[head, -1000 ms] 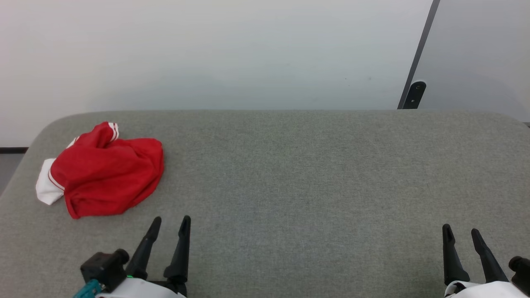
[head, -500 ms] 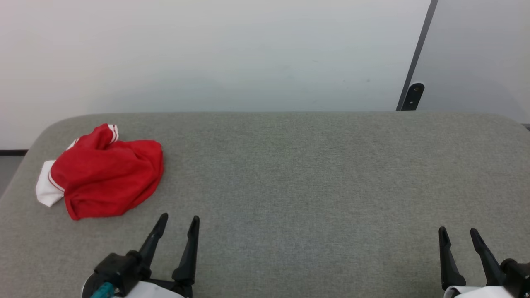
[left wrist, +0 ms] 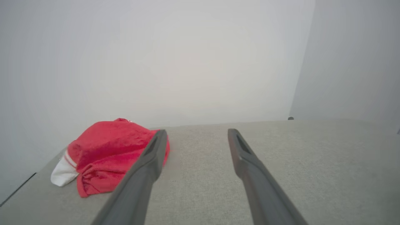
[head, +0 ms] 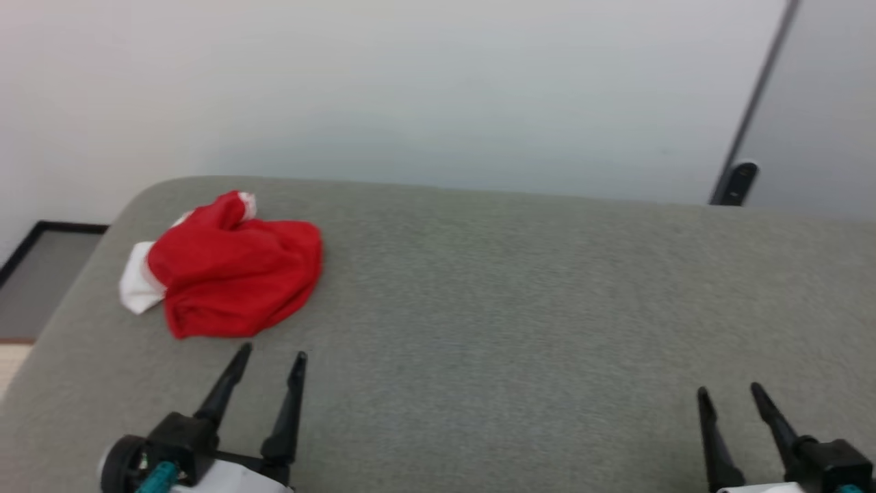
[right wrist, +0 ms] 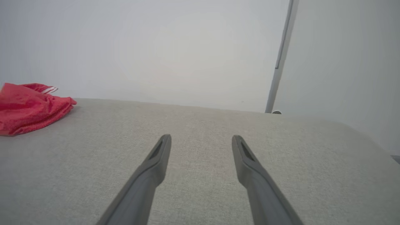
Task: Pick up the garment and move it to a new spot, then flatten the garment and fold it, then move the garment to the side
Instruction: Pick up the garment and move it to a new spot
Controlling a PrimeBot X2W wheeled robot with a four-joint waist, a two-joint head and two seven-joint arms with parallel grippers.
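Pale wall (head: 410,89) across the back, and in front of it the wide grey fabric-covered bench (head: 520,308). Up at the bench's far left corner lies the garment (head: 233,274), a crumpled red heap with a white sleeve poking out on its left side, resting loose on the surface. The left gripper (head: 272,351) hovers just on the near side of that heap, fingers spread apart, a strip of bench between tips and cloth. The right gripper (head: 728,389) sits well apart at the near right, fingers spread wide too, holding nothing.
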